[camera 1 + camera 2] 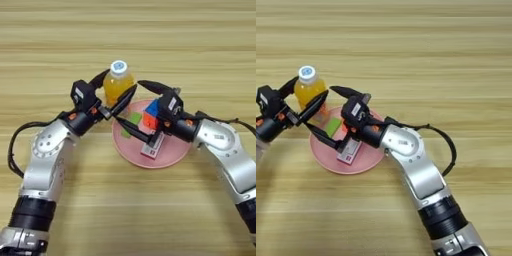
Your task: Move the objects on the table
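Left gripper (116, 89) fingers spread around small white-capped orange-juice bottle (117, 84); right gripper (136, 104) fingers spread over round pink plate (172, 152).

A round, flat pink plate (167, 154) lies on the wooden surface, roughly midway between the surface's left and right sides as the left eye view shows them, and well short of its far edge. Its rim looks slightly raised, though that is hard to judge from above. The plate's near-side rim and its right portion are bare; the rest is partly covered by what lies on it. A thin black cable (446, 145) loops above the wood to the right of the plate, and a second black cable (14, 150) curves over the wood towards the left edge.
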Robot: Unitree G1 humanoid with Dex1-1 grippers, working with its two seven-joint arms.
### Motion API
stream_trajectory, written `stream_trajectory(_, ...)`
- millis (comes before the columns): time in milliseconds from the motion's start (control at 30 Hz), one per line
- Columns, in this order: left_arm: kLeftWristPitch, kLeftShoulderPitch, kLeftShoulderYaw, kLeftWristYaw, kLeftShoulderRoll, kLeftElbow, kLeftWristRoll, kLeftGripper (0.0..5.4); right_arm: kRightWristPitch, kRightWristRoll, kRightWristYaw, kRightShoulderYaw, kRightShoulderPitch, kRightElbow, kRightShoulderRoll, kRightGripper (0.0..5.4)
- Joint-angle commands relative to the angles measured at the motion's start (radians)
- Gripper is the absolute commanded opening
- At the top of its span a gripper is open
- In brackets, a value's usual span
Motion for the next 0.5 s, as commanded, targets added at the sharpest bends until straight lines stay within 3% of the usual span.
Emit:
stream_trajectory(33,-0.075,-0.09,0.043,0.046,-0.008,0.159,0.043,3.48,-0.015,0.009,0.005,-0.002,-0.008,-0.018,0.005,5.4)
stream_trajectory(333,-0.164,-0.172,0.091,0.081,-0.028,0.366,0.063,3.47,-0.017,0.009,0.003,-0.006,-0.005,-0.017,0.007,5.4)
stream_trajectory(500,-0.19,-0.188,0.106,0.082,-0.035,0.408,0.056,3.47,-0.017,0.009,0.002,-0.008,-0.005,-0.016,0.007,5.4)
